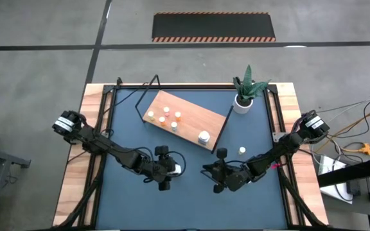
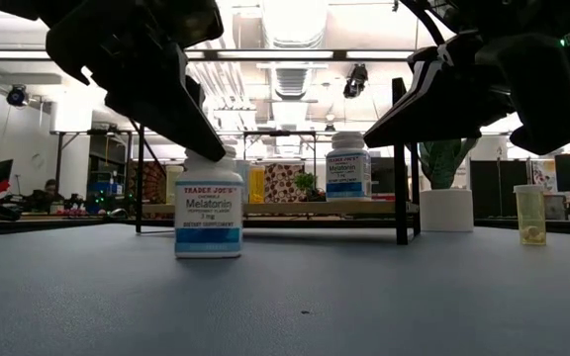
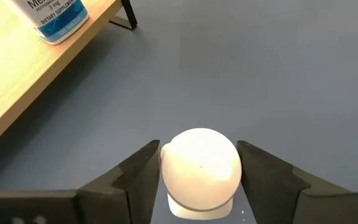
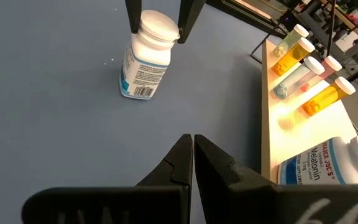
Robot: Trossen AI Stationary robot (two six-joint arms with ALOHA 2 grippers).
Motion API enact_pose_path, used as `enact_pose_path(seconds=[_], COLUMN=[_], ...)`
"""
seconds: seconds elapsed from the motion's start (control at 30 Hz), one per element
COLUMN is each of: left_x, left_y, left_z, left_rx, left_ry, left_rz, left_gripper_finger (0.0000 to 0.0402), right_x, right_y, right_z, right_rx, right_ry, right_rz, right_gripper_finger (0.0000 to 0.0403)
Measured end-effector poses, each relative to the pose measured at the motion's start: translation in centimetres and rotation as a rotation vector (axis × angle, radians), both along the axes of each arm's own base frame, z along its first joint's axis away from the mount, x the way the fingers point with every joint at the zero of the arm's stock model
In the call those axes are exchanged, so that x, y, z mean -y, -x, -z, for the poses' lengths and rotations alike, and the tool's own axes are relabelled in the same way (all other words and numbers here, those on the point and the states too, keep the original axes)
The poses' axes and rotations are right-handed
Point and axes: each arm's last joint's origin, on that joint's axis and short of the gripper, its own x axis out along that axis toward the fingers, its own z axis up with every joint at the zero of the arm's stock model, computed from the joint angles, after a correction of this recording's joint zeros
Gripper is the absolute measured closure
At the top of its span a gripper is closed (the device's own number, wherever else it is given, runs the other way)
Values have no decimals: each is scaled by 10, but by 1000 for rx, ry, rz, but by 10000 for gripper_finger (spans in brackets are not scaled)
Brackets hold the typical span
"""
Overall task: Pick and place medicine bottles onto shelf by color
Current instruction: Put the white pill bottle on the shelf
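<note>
A bigger white medicine bottle [image 2: 208, 213] with a blue-banded label stands upright on its base on the dark blue table, near the middle. My left gripper [image 1: 172, 168] slants down over it, its fingers closed on either side of the white cap [image 3: 201, 168]. To the bottle's right, my right gripper [image 4: 192, 149] hovers shut above the table and touches nothing. The shelf [image 1: 191, 115] stands toward the far side. It carries several small bottles [image 4: 303, 68] and a second big white bottle [image 1: 203, 136]. My left gripper pinches the white cap [image 3: 166, 168] of the bottle between its two fingers, one finger [image 3: 143, 177] on each side of it. The fingers slant down at it from the table's near left. The bottle stands upright with its base on the table.
A small yellowish bottle [image 2: 529, 213] stands alone on the table to the right of the shelf. A white pot with a green plant [image 1: 241, 102] stands at the far right corner. The shelf's black frame legs [image 2: 400, 198] stand behind the bottle.
</note>
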Motion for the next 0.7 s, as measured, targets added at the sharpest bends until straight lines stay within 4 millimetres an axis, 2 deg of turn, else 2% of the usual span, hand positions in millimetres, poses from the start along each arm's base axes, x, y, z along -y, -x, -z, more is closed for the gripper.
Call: enact_pose_path(seconds=[0.3,0.53,0.7], left_x=[0,0,-1], left_y=[1,1,3], left_z=[2,2,0], left_rx=[-6,-8,-10], left_ry=[-5,-19,-15], left_rz=[10,30,33], left_gripper_finger=[216,248,243], right_x=[0,0,0], right_y=[0,0,0], right_z=[0,0,0], right_rx=[0,0,-1], right_ry=[0,0,2], right_rz=[0,0,-2], right_gripper_finger=[394,394,394])
